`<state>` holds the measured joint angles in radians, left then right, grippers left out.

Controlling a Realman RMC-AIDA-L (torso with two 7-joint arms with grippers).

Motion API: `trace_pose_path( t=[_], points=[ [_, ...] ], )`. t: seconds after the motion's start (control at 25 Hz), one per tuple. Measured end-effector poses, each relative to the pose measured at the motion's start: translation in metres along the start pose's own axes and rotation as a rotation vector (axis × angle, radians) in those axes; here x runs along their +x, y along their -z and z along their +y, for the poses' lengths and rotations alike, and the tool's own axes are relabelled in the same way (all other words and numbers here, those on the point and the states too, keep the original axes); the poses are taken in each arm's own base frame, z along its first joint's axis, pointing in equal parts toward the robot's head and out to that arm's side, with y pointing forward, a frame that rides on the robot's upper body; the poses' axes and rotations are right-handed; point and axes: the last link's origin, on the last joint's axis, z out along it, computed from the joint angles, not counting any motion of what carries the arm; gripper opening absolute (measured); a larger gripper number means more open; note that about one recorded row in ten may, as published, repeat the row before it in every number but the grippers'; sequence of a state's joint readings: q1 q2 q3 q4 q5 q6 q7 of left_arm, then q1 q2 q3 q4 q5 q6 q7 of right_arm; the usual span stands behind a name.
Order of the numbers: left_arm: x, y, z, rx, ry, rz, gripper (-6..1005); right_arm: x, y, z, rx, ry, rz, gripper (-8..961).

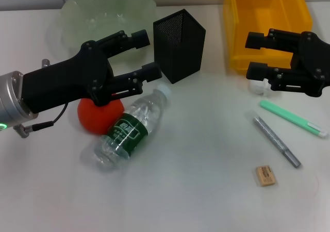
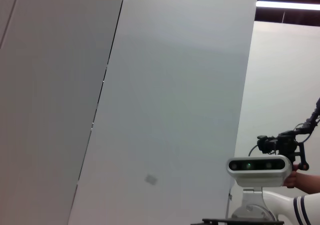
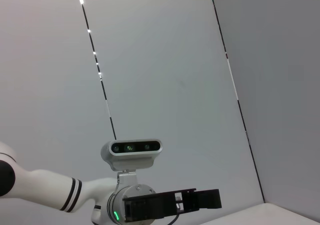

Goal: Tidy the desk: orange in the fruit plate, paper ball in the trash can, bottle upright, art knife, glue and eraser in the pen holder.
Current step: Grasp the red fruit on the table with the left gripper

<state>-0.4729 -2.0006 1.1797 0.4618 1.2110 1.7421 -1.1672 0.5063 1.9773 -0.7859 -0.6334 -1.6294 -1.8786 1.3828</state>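
Left tool (image 1: 147, 57) gapes empty above orange (image 1: 98, 116), which lies on worktop (image 1: 206, 154) touching fallen bottle (image 1: 129, 131); right tool (image 1: 253, 55) open; firm, round fruit probably wants a grip across its middle

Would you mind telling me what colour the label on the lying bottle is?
Dark green with white print; the bottle label shows best in the head view.

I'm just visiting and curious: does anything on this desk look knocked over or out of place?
Yes. The bottle lies on its side beside the orange, which sits on the desk rather than in the fruit plate.
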Motion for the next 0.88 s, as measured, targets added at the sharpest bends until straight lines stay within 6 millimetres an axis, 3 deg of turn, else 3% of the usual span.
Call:
trace_pose_path(
  t=[0.48, 0.6, 0.76, 0.88],
  points=[
    [-0.004, 0.004, -0.002, 0.028, 0.007, -0.018, 768, 0.009, 0.006, 0.004, 0.027, -0.019, -0.009, 730],
    [-0.014, 0.009, -0.009, 0.119, 0.020, -0.045, 765, 0.015, 0.010, 0.008, 0.048, -0.034, -0.020, 729],
    [-0.039, 0.025, -0.032, 0.364, 0.035, -0.140, 760, 0.017, 0.015, 0.012, 0.072, -0.039, -0.053, 729],
    [-0.049, 0.032, -0.036, 0.427, 0.036, -0.188, 756, 0.018, 0.018, 0.015, 0.067, -0.046, -0.060, 729]
  ],
)
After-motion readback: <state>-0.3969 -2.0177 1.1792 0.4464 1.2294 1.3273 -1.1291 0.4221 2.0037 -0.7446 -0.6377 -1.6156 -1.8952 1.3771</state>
